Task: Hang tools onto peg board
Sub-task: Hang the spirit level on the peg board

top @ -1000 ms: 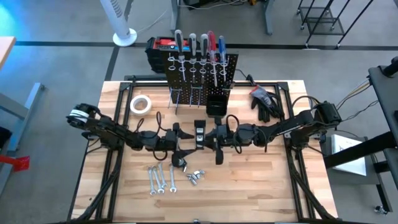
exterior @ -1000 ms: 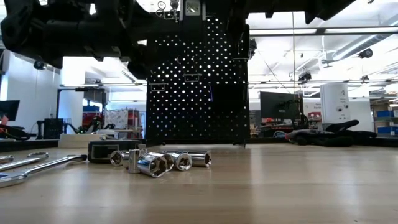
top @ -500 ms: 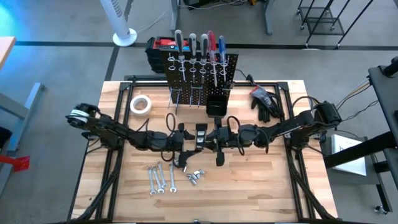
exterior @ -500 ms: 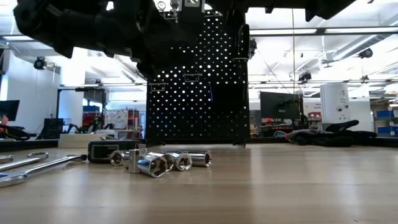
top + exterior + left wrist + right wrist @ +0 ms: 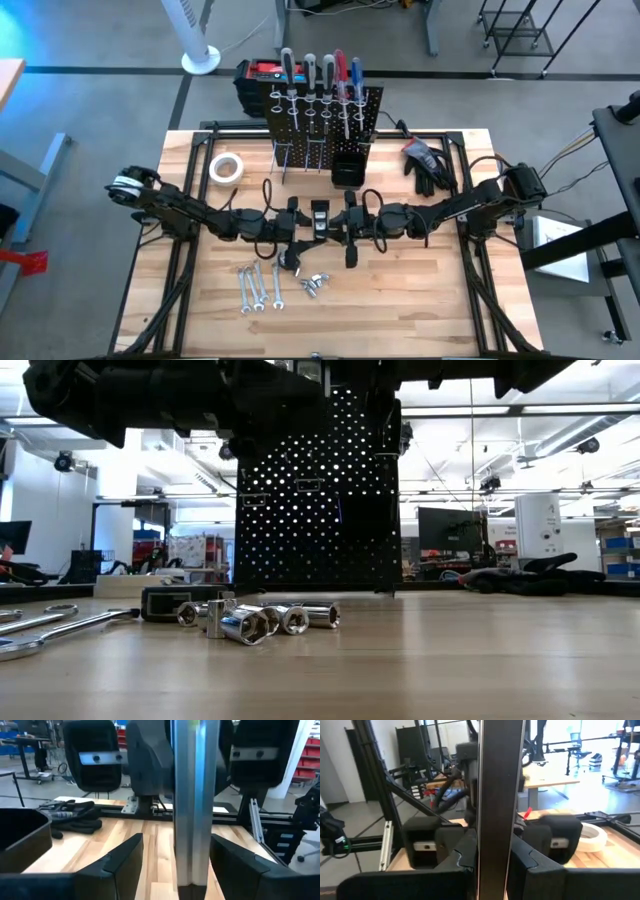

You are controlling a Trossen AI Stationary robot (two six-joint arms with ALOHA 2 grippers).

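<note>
High view: the right gripper (image 5: 337, 223) clamps a flat metal tool (image 5: 319, 220) above mid-table. The left gripper (image 5: 303, 222) faces it, fingers (image 5: 117, 862) spread either side of the tool's free end, not touching.

Upright black peg board (image 5: 322, 112), screwdrivers (image 5: 318, 72) hung.

Robotics lab, monitors (image 5: 445, 528), blue parts bins (image 5: 622, 555)

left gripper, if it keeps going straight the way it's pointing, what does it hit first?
The left gripper points at the right gripper. First in line is the flat tool held between them, then the right gripper itself, probably.
</note>
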